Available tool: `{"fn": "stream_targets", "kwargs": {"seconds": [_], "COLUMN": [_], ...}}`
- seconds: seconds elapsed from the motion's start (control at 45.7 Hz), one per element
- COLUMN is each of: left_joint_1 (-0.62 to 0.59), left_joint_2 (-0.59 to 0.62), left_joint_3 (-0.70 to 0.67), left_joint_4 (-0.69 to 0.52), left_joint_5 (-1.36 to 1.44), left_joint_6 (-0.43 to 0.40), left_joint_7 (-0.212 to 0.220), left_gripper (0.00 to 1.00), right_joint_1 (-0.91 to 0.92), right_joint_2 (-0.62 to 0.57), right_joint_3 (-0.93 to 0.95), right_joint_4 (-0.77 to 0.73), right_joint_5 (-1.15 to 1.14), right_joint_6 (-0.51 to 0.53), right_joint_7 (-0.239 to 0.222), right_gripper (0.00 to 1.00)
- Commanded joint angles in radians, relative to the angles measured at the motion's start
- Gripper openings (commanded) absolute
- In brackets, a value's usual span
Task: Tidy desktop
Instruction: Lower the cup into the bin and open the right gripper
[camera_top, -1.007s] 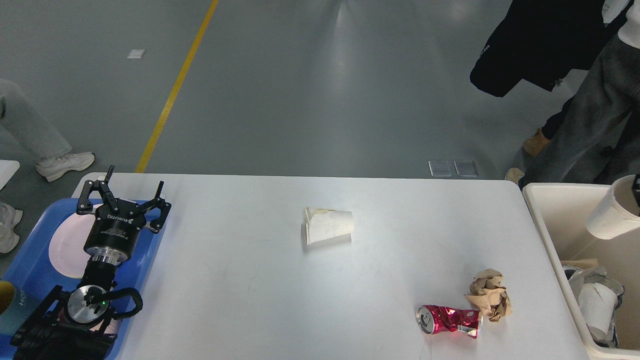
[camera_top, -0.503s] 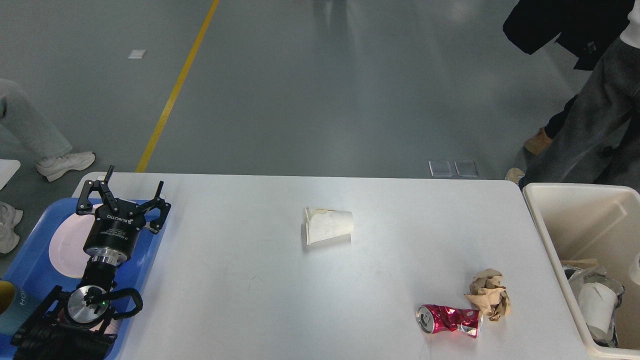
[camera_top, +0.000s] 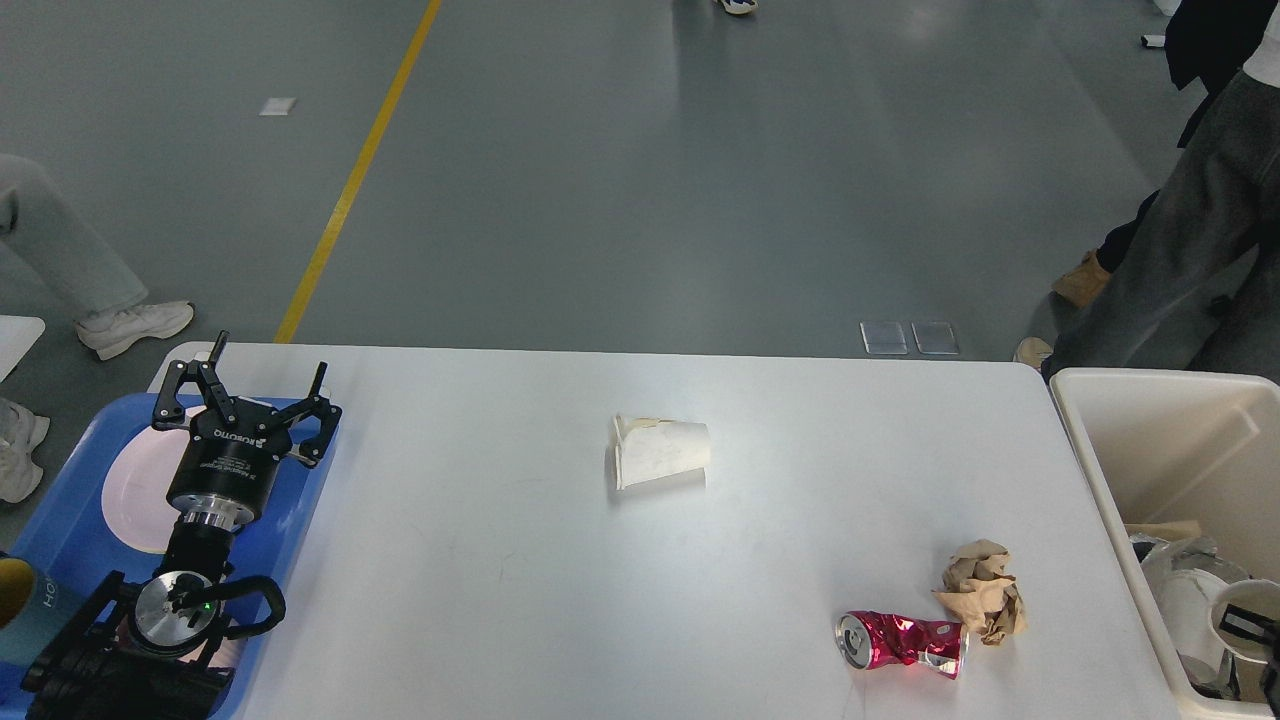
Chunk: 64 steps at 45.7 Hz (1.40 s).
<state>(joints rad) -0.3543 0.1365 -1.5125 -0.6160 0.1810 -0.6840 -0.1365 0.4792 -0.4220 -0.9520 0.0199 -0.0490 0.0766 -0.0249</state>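
While litter waits on the tabletop (camera_top: 480, 580), the left hand (camera_top: 245, 385) hovers unclenched over the blue tray (camera_top: 60, 520).
Left to right: its fingers are spread and empty above the tray's pale plate (camera_top: 130, 495), likely parked clear of the work. Mid-tabletop lies a crushed paper cup (camera_top: 660, 452) on its side; nearer the right edge a dented red can (camera_top: 900, 643) touches a crumpled brown paper ball (camera_top: 985, 590), handy for the cream bin (camera_top: 1100, 440). At the bin's lower corner only a dark sliver shows, so the right hand's grip cannot be told.
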Motion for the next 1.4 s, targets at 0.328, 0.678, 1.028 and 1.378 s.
{"fn": "stream_targets", "kwargs": {"seconds": [0.328, 0.678, 1.028, 1.378], "left_joint_1": [0.000, 0.000, 0.000, -0.002], "left_joint_2": [0.000, 0.000, 0.000, 0.000], "left_joint_3": [0.000, 0.000, 0.000, 0.000], "left_joint_4": [-0.001, -0.001, -0.001, -0.001], "left_joint_5": [0.000, 0.000, 0.000, 0.000], "left_joint_6": [0.000, 0.000, 0.000, 0.000], "left_joint_7": [0.000, 0.002, 0.000, 0.000], "left_gripper": [0.96, 0.96, 0.96, 0.96], "right_joint_1": [-0.017, -0.034, 0.048, 0.703], "right_joint_2": [0.015, 0.015, -0.004, -0.274], "right_joint_3": [0.009, 0.006, 0.010, -0.027], "right_joint_4": [0.000, 0.005, 0.044, 0.635], "right_joint_5": [0.000, -0.002, -0.002, -0.355], "right_joint_6": [-0.058, -0.135, -0.129, 0.107], "right_joint_7": [-0.017, -0.012, -0.006, -0.035], "right_gripper": [0.12, 1.00, 1.00, 1.00]}}
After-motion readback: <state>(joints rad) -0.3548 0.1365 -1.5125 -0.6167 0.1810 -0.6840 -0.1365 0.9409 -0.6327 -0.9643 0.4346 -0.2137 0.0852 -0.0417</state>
